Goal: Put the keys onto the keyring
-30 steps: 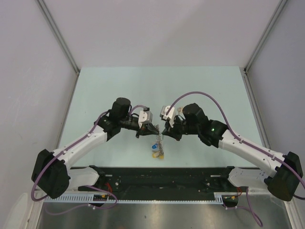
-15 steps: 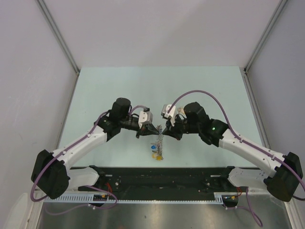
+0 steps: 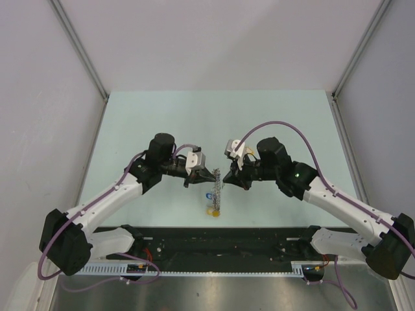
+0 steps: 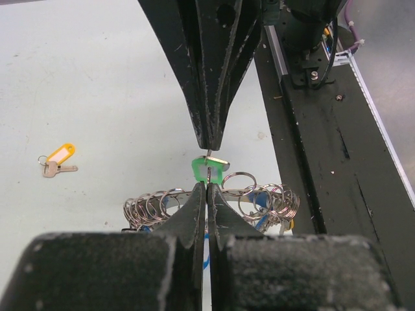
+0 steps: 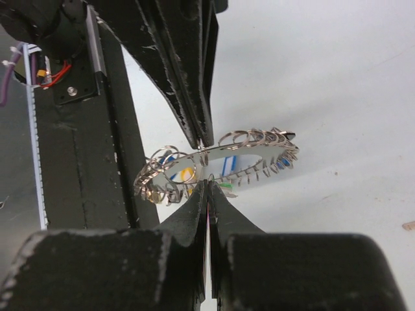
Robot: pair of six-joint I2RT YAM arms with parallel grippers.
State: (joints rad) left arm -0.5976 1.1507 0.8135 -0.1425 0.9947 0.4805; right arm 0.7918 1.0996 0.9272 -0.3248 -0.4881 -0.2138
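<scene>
The keyring [image 3: 216, 191] is held over the desk [image 3: 149, 116], pinched in the closed left gripper [image 3: 211, 175], with the green key [image 4: 207, 170] clamped against it by the closed right gripper [image 3: 228, 181]. Since a second earlier, the bundle has been raised between the tips and the right arm shifted rightwards.

High overhead view; close opposed wrist views, keyring [image 4: 266, 197] in both

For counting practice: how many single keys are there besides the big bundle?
2: green key at the bundle; yellow key alone on the table. Others may be hidden.
</scene>
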